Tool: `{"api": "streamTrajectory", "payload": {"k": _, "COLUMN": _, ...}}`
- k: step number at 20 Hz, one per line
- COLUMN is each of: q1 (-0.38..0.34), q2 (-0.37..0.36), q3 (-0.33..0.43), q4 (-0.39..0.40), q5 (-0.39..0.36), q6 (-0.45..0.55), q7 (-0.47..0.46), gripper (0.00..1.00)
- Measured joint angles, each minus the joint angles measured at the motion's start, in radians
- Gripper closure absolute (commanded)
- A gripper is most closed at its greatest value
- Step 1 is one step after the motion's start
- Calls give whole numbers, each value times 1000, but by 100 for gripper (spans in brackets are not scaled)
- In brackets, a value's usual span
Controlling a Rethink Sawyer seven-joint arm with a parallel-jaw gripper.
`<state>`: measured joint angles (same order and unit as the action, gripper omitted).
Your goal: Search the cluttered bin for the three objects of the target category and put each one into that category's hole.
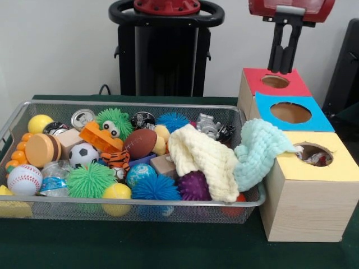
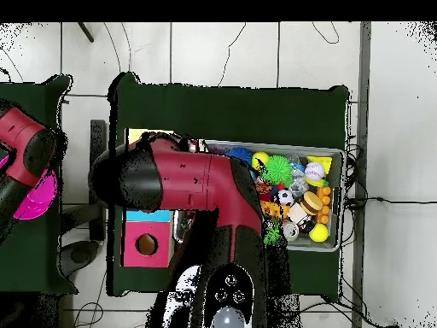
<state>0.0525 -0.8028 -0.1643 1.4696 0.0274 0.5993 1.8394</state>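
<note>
A wire mesh bin is packed with toys. Among them are a brown football, a soccer ball, a baseball and several spiky balls. A cream knitted cloth lies in the bin's right end. A mint cloth hangs over the bin's right rim and touches the yellow-topped box. Something white and red shows inside that box's hole. My gripper hangs above the red-topped box, fingers closed and empty. The overhead view hides it under the arm.
A blue-topped box stands between the red and yellow ones, all in a row right of the bin. In the overhead view the bin sits right of the arm and the red box left of it. A green cloth covers the table.
</note>
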Motion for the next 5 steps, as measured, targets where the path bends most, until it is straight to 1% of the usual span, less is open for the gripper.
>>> {"api": "streamTrajectory", "payload": {"k": 5, "q1": 0, "q2": 0, "q3": -5, "q4": 7, "q5": -3, "q6": 0, "q7": 0, "gripper": 100}}
